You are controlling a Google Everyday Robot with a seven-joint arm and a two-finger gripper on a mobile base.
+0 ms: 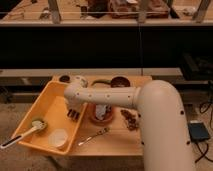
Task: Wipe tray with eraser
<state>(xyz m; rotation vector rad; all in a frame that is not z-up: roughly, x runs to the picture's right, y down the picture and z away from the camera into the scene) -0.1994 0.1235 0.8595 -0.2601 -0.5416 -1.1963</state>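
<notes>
The yellow-orange tray [47, 100] lies on the left part of the wooden table. My gripper [74, 114] hangs low over the tray's right side, close to its right wall. It is shut on the eraser [74, 116], a small dark block at its tip that sits at or just above the tray floor. The white arm [107, 97] reaches in from the right, above the table.
In the tray lie a white round cup [58, 137] and a white-handled brush [22, 135]. A reddish-brown bowl [102, 119] stands right of the tray, partly under the arm. A fork [93, 136], brown crumbs [131, 120] and a second bowl [119, 81] share the table [112, 145].
</notes>
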